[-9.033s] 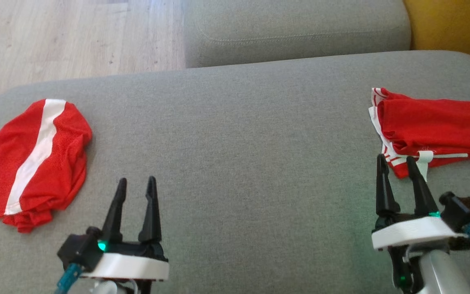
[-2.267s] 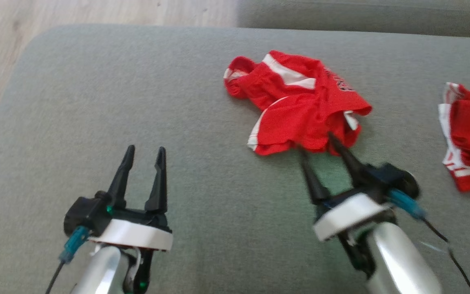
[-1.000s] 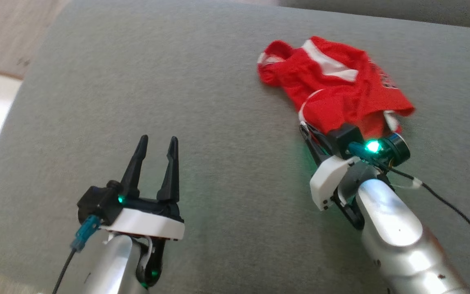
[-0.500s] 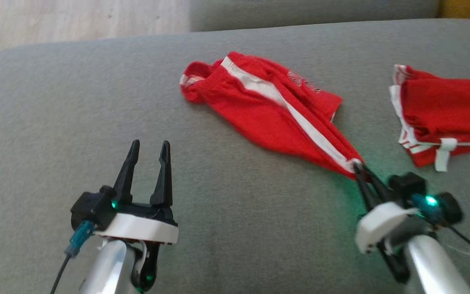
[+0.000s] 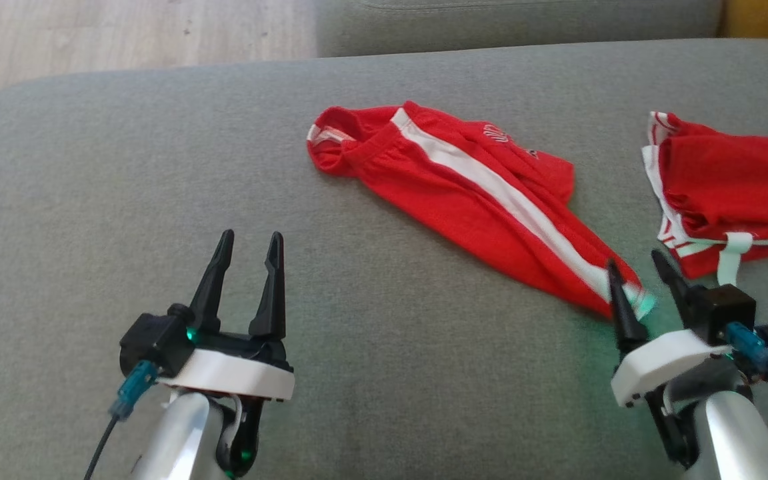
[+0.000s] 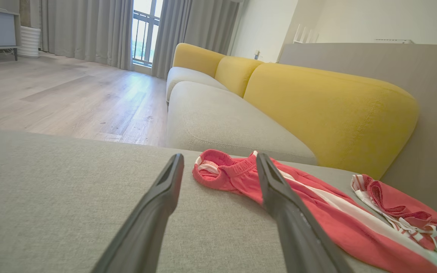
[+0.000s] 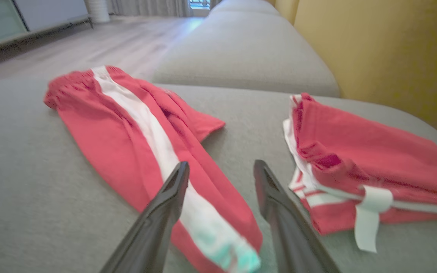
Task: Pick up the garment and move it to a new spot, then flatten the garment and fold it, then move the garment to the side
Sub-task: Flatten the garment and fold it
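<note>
Red garment (image 5: 464,193) lies stretched on cushion (image 5: 157,167); right hand (image 5: 635,260) and left hand (image 5: 251,236) gape (gripping nothing).

garment (image 5: 464,207) on cushion (image 5: 157,167), folded pile (image 5: 737,193) right, seemingly apart

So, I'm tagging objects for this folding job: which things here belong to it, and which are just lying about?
In the job: striped red garment, stretched out; right gripper, open at its near end; left gripper, open; sofa seat.
Lying about: folded red garment on the right; yellow backrest; wooden floor.
</note>
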Robot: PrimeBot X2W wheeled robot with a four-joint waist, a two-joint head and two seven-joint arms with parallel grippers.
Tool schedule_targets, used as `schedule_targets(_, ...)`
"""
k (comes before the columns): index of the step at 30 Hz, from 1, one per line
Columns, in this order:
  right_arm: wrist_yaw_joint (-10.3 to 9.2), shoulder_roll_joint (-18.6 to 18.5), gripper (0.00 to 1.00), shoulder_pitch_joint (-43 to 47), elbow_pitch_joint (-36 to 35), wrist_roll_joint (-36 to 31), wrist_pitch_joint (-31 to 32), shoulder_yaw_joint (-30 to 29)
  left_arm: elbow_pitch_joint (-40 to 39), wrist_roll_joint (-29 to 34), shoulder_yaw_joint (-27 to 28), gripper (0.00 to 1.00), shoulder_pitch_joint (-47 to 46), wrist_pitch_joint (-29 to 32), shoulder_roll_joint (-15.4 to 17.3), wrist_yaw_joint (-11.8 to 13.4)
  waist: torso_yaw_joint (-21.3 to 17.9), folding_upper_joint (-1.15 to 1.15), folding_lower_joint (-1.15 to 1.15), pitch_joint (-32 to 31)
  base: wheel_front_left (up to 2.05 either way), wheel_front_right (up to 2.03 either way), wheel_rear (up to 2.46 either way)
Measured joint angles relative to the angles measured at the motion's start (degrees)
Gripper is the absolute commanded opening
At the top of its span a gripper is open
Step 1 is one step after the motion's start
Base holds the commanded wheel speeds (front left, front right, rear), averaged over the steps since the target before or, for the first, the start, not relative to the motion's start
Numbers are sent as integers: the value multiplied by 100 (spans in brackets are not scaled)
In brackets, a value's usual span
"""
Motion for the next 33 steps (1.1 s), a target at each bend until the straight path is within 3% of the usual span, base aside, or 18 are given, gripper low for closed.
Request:
schedule_targets(10,0,107,100,1,-372,639,-1032,721,-5,-1,-46,100,5,0,11,0,320,0,0,-87,0,0,0)
schedule_targets(19,0,115,100,-132,-76,679,-1127,1003,-73,-1,-204,100,85,0,13,0,633,0,0,-27,0,0,0)
schedule_targets(24,1,102,100,-1120,439,595,-530,1145,-76,-15,-336,100,60,0,10,0,882,0,1,180,0,0,0)
schedule_targets(27,0,67,100,-2059,1070,590,-167,1059,-36,-102,-499,100,-56,0,-5,0,1148,0,1,368,0,0,0)
schedule_targets(33,1,-110,100,-2975,2318,442,126,736,-19,-215,-584,100,-211,0,-31,0,1616,0,2,614,0,0,0)
